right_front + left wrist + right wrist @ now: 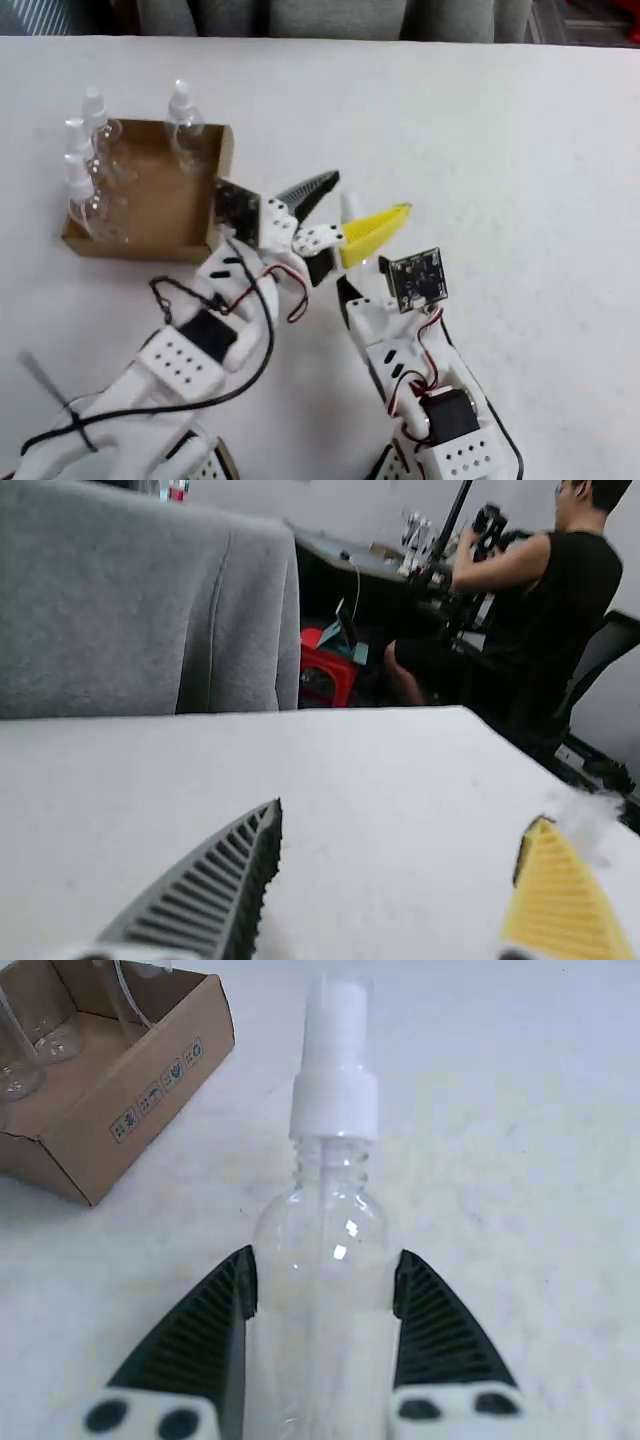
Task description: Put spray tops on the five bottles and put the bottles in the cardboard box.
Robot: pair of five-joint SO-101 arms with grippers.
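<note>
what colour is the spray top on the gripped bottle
White; the spray top on the clear bottle shows best in the right wrist view.

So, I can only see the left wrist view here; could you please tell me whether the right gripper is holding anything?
Observer: Yes, the right gripper is shut on a clear bottle with its spray top on.
Operator: Thank you. And how many bottles are in the box?
Observer: I count four bottles with tops standing in the cardboard box, three along its left wall and one by its far wall.
</note>
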